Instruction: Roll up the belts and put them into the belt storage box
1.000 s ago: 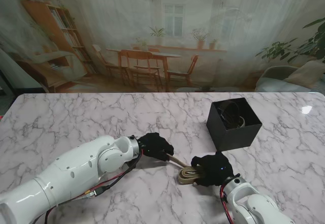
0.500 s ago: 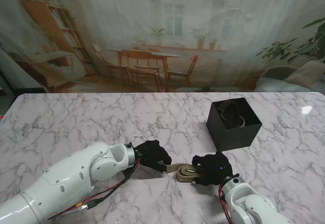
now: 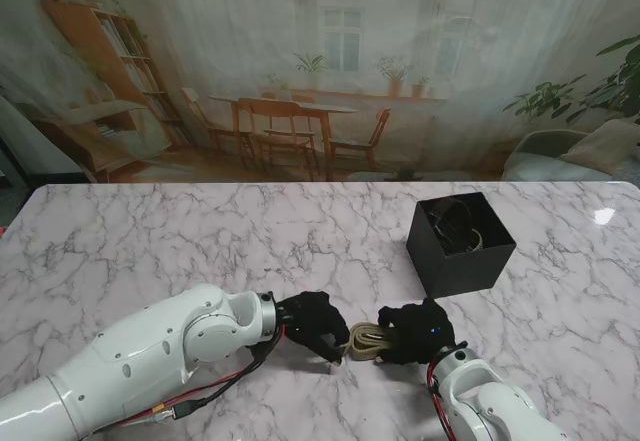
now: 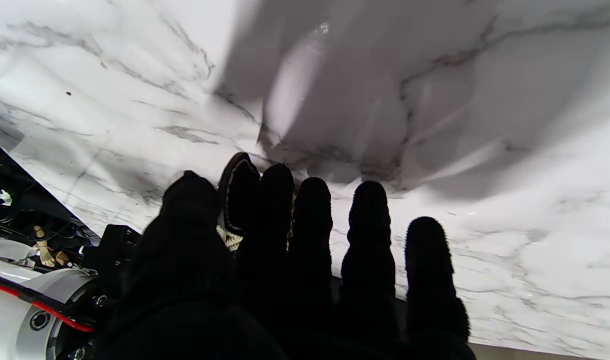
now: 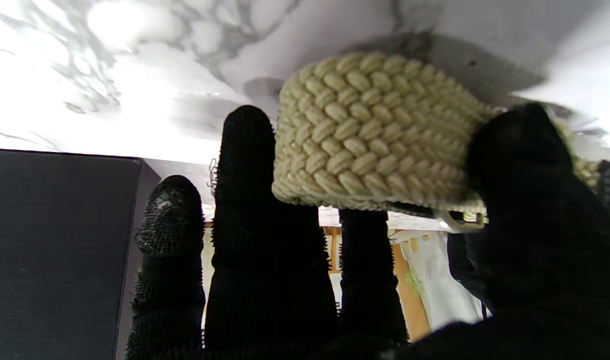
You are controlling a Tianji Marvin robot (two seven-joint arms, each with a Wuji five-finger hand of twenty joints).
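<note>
Count: one woven beige belt (image 3: 367,342) out on the marble table (image 3: 150,241), one black storage box (image 3: 460,244), two hands. The box sat on the right half of the table, farther from me than both hands, open top, with what looked like one dark coil already inside; couldn't tell more than that. The belt lay on the table between the two hands, near my edge, partly coiled at its right end. Right hand (image 3: 415,332) was clamped on that coil: in the right wrist view the thumb (image 5: 524,165) pressed one side of the braided roll (image 5: 374,135) and the fingers (image 5: 247,165) closed against the other side, the box wall (image 5: 55,250) close beside them. Left hand (image 3: 315,323) sat on the belt's left end, fingers curled together; the left wrist view showed a sliver of braid (image 4: 230,239) pinched between thumb and fingers. The hands were near each other, only a short run of belt showing between them. Open marble lay to the left and across the far side of the table; the box stood well in from the right and far edges, just beyond the right hand.
</note>
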